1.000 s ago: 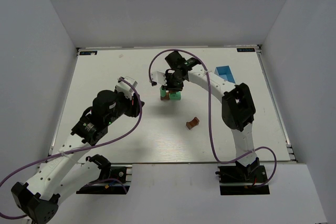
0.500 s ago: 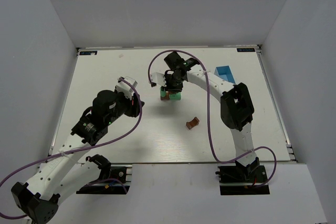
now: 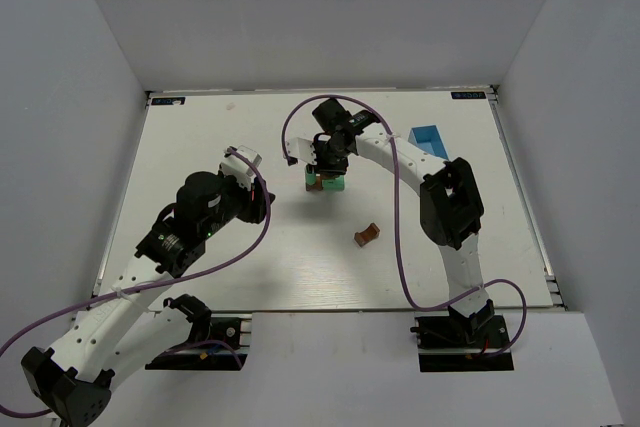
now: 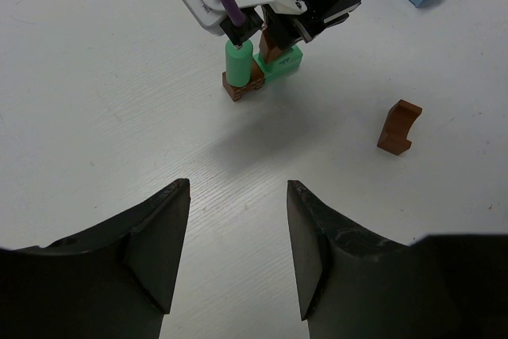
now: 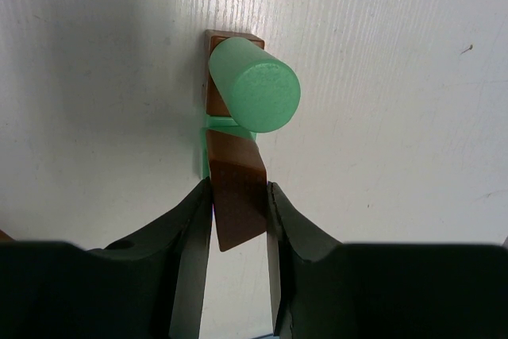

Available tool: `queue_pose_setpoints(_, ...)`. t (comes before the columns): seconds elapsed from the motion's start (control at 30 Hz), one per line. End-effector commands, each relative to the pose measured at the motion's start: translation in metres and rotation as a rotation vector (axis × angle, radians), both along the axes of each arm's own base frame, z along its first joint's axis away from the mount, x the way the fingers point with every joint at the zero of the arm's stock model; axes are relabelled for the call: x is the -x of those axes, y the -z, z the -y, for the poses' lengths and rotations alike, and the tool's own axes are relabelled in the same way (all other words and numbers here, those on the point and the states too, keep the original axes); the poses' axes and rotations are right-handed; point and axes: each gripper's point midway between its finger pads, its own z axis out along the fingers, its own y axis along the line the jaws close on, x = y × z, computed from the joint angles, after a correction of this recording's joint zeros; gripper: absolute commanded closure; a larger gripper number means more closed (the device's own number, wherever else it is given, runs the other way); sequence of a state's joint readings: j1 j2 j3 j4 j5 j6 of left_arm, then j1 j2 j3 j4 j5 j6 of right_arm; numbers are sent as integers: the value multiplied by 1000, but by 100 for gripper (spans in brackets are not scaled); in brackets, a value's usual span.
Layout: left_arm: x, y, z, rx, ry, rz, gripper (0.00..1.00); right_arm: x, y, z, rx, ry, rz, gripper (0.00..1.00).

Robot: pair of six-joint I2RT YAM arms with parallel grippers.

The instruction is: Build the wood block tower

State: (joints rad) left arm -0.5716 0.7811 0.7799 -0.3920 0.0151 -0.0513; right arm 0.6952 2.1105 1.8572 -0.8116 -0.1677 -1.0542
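Wooden, light, stiff, probably slick: brown block (image 5: pixel 236 196) pinched on flat sides between right jaws, over the tower (image 3: pixel 326 183), green cylinder (image 5: pixel 254 89) just beyond; left jaws spread, empty, tower well ahead.

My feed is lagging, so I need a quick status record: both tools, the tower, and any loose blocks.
right tool: shut on held brown block, over the green block; contact unclear
left tool: open, empty, apart from the tower
tower: green cylinder upright on brown base block, green block beside it
loose: brown arch block, alone on the table
other: blue box, far right
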Motion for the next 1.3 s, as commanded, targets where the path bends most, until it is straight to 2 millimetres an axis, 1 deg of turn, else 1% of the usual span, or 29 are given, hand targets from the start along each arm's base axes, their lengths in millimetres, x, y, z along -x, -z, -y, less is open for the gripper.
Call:
queue_pose_setpoints(0.0, 2, -3, -1, 2, -1, 12, 38, -1, -10, -7, -30, -6, 4, 81)
queue_pose_setpoints(0.1, 2, -3, -1, 2, -1, 12, 38, -1, -12, -8, -35, -6, 5, 80)
queue_pose_setpoints(0.27, 2, -3, -1, 2, -1, 12, 38, 1, -11, -8, -34, -7, 1, 69)
queue_pose_setpoints(0.43, 2, -3, -1, 2, -1, 12, 38, 0, -11, -7, -35, -1, -1, 68)
queue_pose_setpoints(0.47, 2, -3, -1, 2, -1, 12, 38, 2, -10, -9, -35, -6, -3, 62)
queue_pose_setpoints(0.53, 2, -3, -1, 2, -1, 12, 38, 1, -10, -8, -35, -6, -2, 62)
queue_pose_setpoints(0.6, 2, -3, -1, 2, -1, 12, 38, 1, -10, -7, -34, -2, -2, 58)
queue_pose_setpoints(0.67, 2, -3, -1, 2, -1, 12, 38, 1, -11, -9, -38, -5, 0, 56)
queue_pose_setpoints(0.7, 2, -3, -1, 2, -1, 12, 38, 1, -9, -7, -32, -2, -4, 54)
queue_pose_setpoints(0.9, 2, -3, -1, 2, -1, 12, 38, 1, -10, -7, -34, -1, -1, 52)
queue_pose_setpoints(1.03, 2, -3, -1, 2, -1, 12, 38, 1, -12, -7, -38, 8, -1, 41)
queue_pose_setpoints(1.07, 2, -3, -1, 2, -1, 12, 38, 1, -11, -6, -37, 6, -3, 34)
queue_pose_setpoints(1.1, 2, -3, -1, 2, -1, 12, 38, 0, -11, -5, -37, 8, -1, 29)
queue_pose_setpoints(1.13, 2, -3, -1, 2, -1, 12, 38, 0, -13, -6, -39, 8, 3, 10)
queue_pose_setpoints(1.27, 2, -3, -1, 2, -1, 12, 38, 0, -14, -6, -47, 8, 10, 10)
